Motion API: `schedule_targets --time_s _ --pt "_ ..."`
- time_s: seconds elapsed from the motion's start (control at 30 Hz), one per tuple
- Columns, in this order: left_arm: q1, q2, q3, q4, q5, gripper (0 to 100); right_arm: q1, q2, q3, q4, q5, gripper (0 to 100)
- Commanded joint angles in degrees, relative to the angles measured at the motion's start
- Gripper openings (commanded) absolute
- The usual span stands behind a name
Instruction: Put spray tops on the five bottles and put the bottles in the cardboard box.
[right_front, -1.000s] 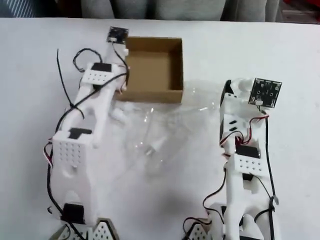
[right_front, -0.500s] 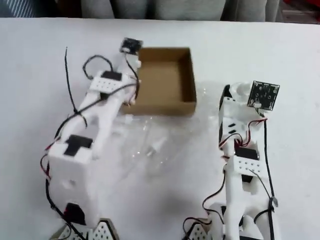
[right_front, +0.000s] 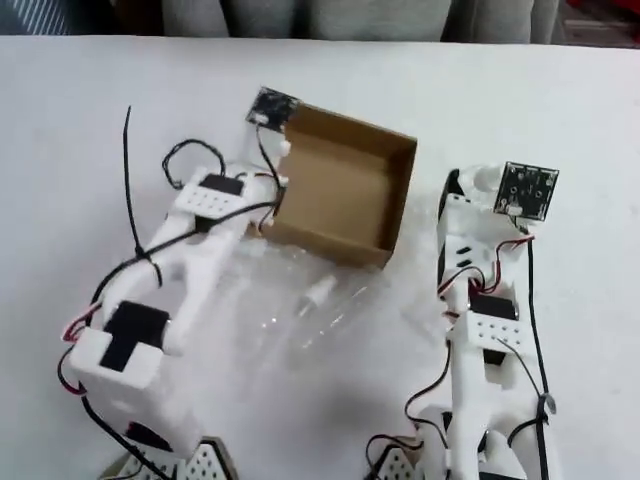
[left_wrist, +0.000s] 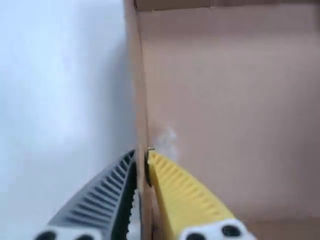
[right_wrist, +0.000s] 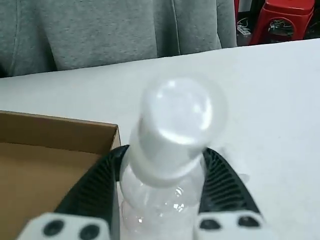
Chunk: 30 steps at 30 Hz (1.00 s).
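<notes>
While the high view is showing the cardboard box (right_front: 345, 190) sitting askew on the table (right_front: 80, 120), the left wrist view is revealing the left gripper (left_wrist: 141, 157) pinching the box's side wall, grey finger outside, yellow inside. The right gripper (right_wrist: 165, 155) is clamping a white-topped bottle (right_wrist: 175, 115) near the box's corner. Clear bottles (right_front: 320, 300) are lying along its near edge; bare table is spreading beyond the right arm.

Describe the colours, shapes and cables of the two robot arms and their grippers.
Both arms, left arm and right arm, are white plastic with perforated panels, black motor blocks and loose black and red cables. The left gripper has one grey and one yellow serrated finger; the right gripper has two black fingers.
</notes>
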Motion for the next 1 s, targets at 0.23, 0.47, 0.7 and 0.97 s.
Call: schedule_targets --time_s 0.23,0.47,0.7,0.97 --pt "-1.8 -4.4 4.8 -1.8 25.5 2 -1.5 -1.6 -1.3 0.1 0.5 1.4" --pt "-3.1 -4.4 4.9 -1.8 29.3 2 -1.5 -1.6 -1.6 0.1 0.5 1.4" --pt "-2.9 -4.7 5.0 -1.5 18.1 2 -2.2 -1.6 -2.6 0.2 0.5 1.4" --pt "-2.9 -6.5 5.2 -0.9 12.0 2 -4.7 -1.6 -5.8 5.9 0.4 1.4"
